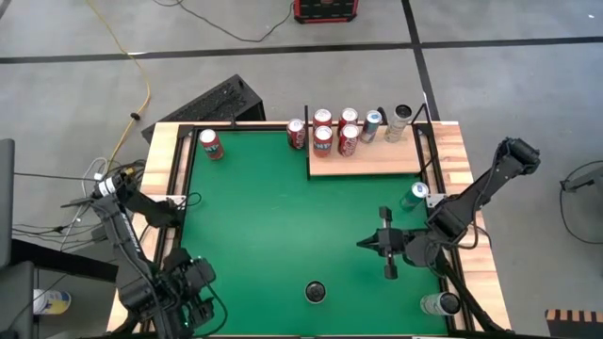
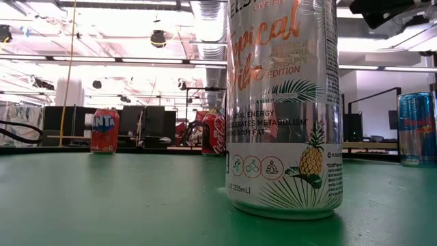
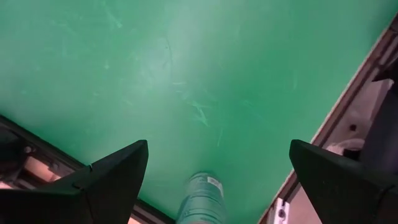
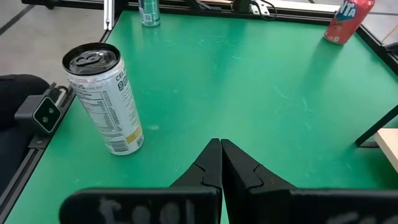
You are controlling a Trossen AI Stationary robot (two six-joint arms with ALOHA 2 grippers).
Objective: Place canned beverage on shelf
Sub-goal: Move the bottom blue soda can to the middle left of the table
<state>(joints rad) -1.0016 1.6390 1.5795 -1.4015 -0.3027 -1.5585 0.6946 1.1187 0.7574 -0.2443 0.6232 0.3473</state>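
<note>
The shelf, a pale wood board with thin black posts, lies at the table's far right and carries several cans along its far edge. A tall silver can stands upright near the front middle and fills the low view. My left gripper hangs open, pointing down, over the near left corner, above a teal can that stands between its fingers and apart from them. My right gripper is shut and holds nothing. It points toward the table's left, right of centre.
A red-orange can stands at the far left and a red can just left of the shelf. A blue can stands by the right rail, another can at the near right corner. Bare green surface fills the middle.
</note>
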